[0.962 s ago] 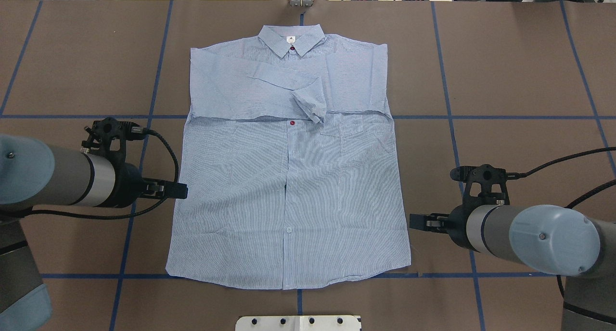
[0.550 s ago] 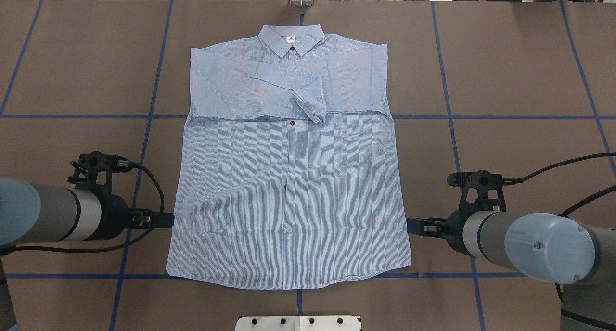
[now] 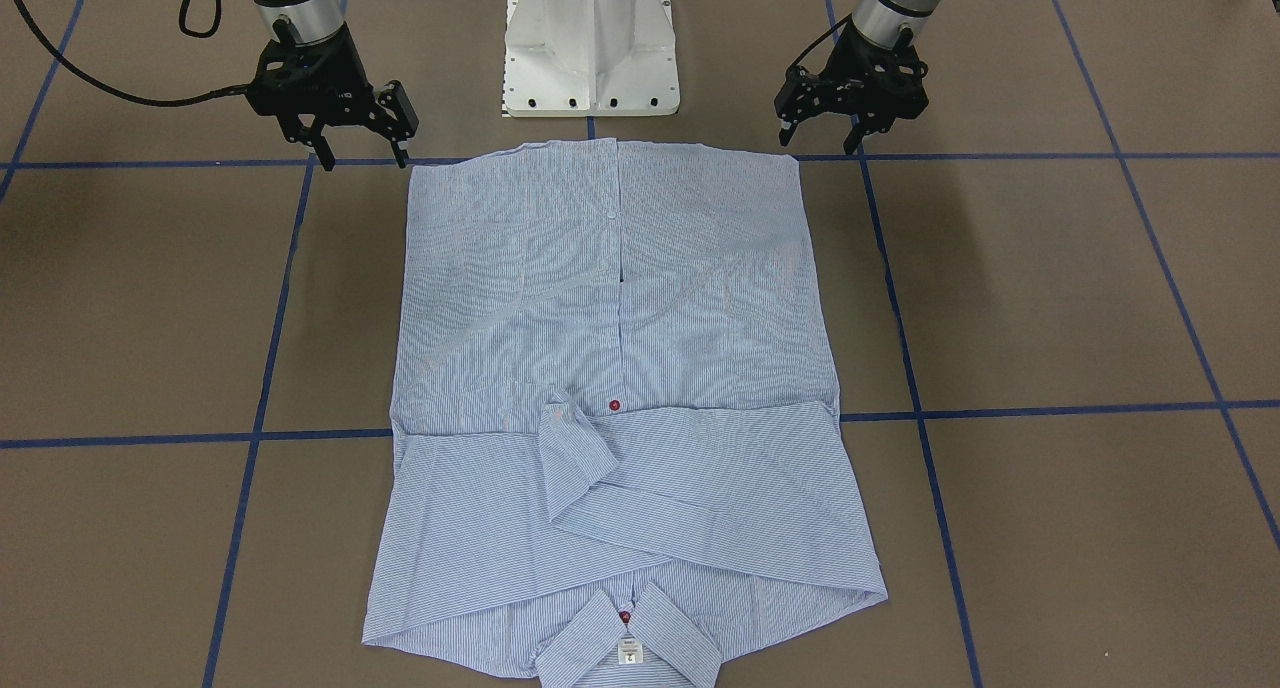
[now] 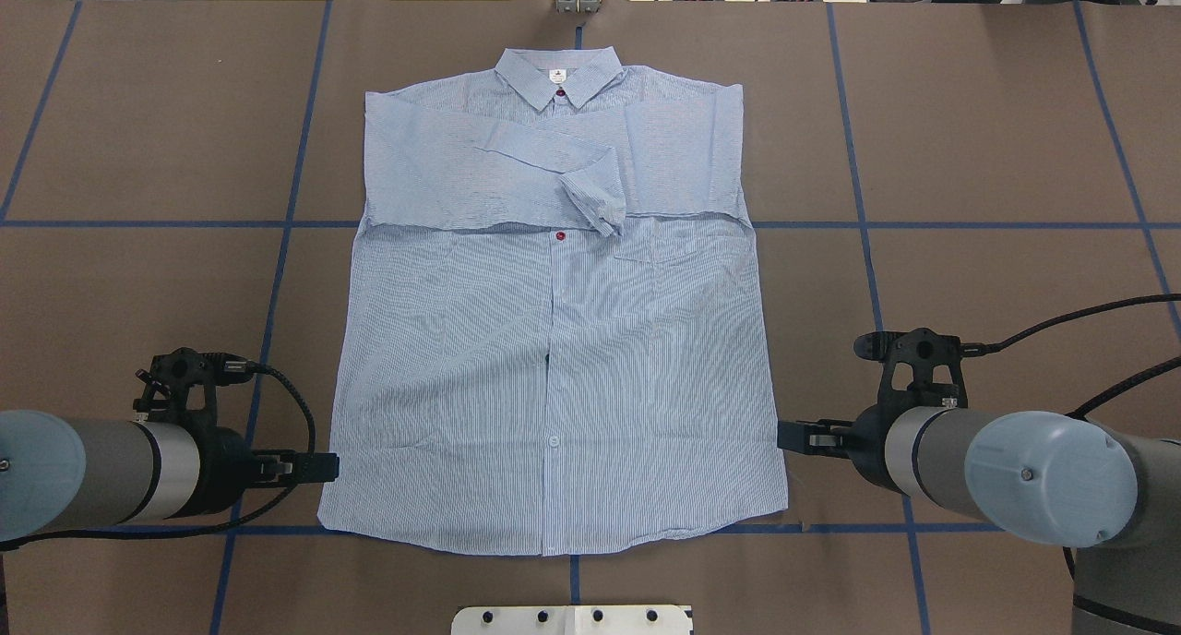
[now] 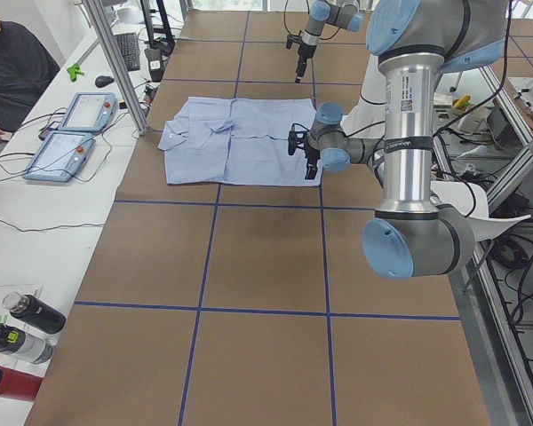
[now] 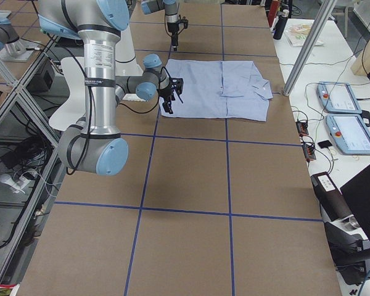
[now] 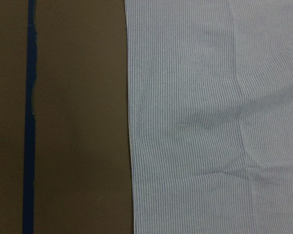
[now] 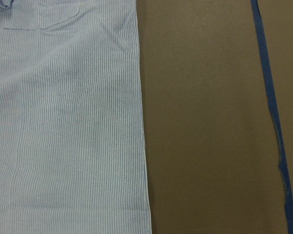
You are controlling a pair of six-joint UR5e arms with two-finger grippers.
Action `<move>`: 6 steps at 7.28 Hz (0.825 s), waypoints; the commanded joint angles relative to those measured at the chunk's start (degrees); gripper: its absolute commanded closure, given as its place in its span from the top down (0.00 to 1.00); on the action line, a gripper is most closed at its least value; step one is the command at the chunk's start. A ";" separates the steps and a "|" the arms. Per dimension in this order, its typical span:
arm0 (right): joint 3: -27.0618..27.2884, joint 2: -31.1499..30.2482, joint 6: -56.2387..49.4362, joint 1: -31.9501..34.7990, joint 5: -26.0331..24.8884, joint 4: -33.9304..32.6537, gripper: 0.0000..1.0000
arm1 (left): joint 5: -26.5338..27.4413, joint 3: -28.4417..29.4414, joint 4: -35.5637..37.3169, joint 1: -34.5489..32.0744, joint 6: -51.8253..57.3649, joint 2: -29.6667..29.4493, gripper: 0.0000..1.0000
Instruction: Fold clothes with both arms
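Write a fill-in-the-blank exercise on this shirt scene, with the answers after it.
The shirt lies with its front facing ____.
The left gripper and right gripper are both ____.
The button just below the folded sleeves is ____.
The table is gridded with ____ tape.
Answers: up; open; red; blue.

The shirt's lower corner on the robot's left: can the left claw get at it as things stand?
Probably yes. The left claw hangs open just by the side edge of the shirt, close to that corner, and nothing lies between them.
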 commanded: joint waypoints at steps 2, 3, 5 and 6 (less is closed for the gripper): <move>-0.02 0.34 -0.09 -0.02 0.00 0.01 1.00 | 3.50 1.85 -2.83 2.26 -1.23 1.28 1.00; -0.02 0.35 -0.09 0.06 0.00 0.01 1.00 | 3.61 2.30 -2.83 3.05 -1.32 0.75 1.00; -0.02 0.26 -0.17 0.06 0.00 0.01 1.00 | 3.78 5.01 -2.66 3.76 -1.32 -1.96 0.94; -0.02 0.26 -0.18 -0.02 0.00 0.01 1.00 | 3.78 6.94 -2.66 4.03 -1.32 -3.37 0.94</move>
